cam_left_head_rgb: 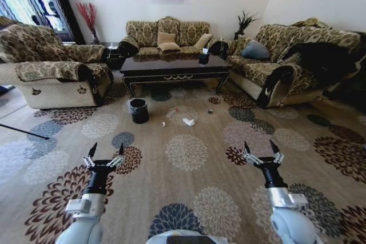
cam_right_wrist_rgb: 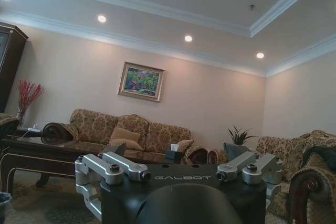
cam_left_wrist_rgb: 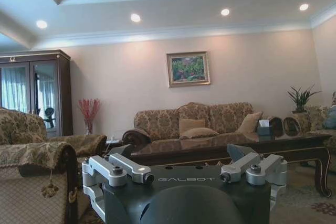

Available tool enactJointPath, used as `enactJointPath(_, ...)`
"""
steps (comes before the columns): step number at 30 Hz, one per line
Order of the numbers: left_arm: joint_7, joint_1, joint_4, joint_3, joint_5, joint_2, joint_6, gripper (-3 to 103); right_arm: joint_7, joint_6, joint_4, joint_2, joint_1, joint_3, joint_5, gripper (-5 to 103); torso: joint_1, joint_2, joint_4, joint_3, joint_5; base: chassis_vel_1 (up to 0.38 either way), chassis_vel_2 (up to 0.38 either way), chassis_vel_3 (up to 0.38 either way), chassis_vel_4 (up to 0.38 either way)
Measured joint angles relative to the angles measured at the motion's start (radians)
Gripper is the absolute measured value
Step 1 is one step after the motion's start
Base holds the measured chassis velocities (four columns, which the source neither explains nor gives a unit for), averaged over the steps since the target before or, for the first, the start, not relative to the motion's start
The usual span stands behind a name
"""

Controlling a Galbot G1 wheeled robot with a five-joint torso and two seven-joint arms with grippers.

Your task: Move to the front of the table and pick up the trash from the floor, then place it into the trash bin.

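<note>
Both grippers [cam_left_head_rgb: 105, 151] [cam_left_head_rgb: 262, 148] hover spread; open carpet [cam_left_head_rgb: 189, 158] reaches trash [cam_left_head_rgb: 188, 122], possibly paper, beside bin [cam_left_head_rgb: 138, 110].

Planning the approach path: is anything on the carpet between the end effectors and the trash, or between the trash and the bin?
Nothing visible. Open carpet lies between the left end effector, the right end effector and the trash; the trash bin stands nearby, with bare carpet between.

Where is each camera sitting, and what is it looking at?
Head view: high up, looking down at the carpet, the trash bin, the trash and the table; left gripper and right gripper show, both open.
Left wrist view: low, facing the table and sofa; gripper body shows.
Right wrist view: low, facing the table and sofa.
All share the table.
</note>
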Motion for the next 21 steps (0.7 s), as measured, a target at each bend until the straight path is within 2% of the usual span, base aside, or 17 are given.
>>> enactJointPath(14, 0.000, 0.003, 0.012, -0.003, 0.015, -0.002, -0.008, 100, -0.002, -0.004, 0.001, 0.004, -0.004, -0.005, 0.003, 100, -0.020, -0.054, 0.0000, -0.034, -0.0002, 0.000, 0.000, 0.000, 0.000)
enactJointPath(21, -0.003, 0.002, 0.017, 0.001, 0.021, -0.007, -0.008, 100, -0.005, 0.004, 0.003, 0.043, -0.020, -0.016, -0.023, 100, -0.032, -0.085, -0.0001, -0.053, -0.0001, 0.000, 0.000, 0.000, 0.000)
